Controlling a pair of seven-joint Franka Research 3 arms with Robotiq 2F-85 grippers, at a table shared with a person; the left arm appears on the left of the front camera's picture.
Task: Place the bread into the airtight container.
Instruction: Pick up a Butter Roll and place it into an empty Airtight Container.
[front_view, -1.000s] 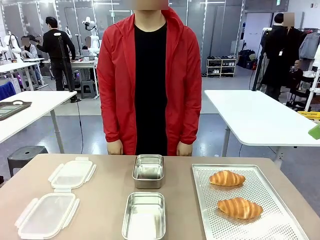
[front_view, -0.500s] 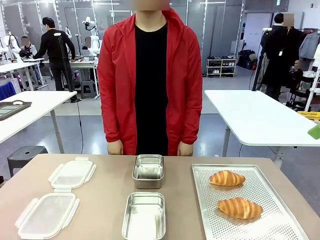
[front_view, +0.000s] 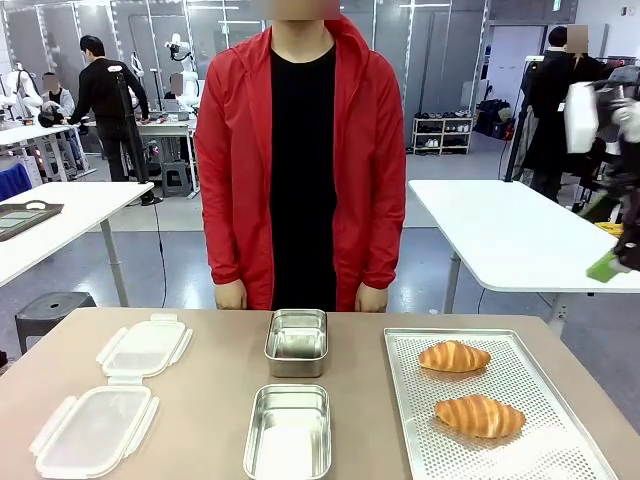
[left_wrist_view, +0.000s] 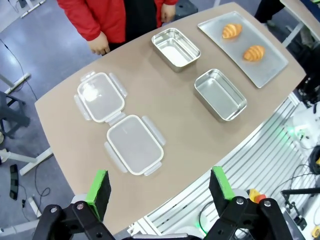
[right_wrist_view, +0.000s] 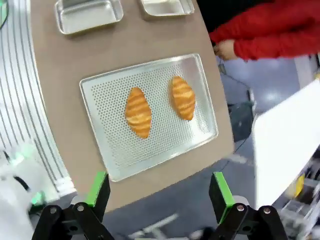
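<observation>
A bare strip of tabletop (front_view: 357, 410) runs between the tray (front_view: 500, 460) and the near container (front_view: 288, 440). A person's hand (front_view: 369, 297) hangs at the far edge.

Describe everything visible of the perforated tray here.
The tray is a rectangular, silvery, metal-looking sheet with a low raised rim and fine perforations over its floor. It lies flat on the robot's right of the brown table. Two golden breads rest on it, apart: the far bread and the near bread. Nothing else touches it.
</observation>
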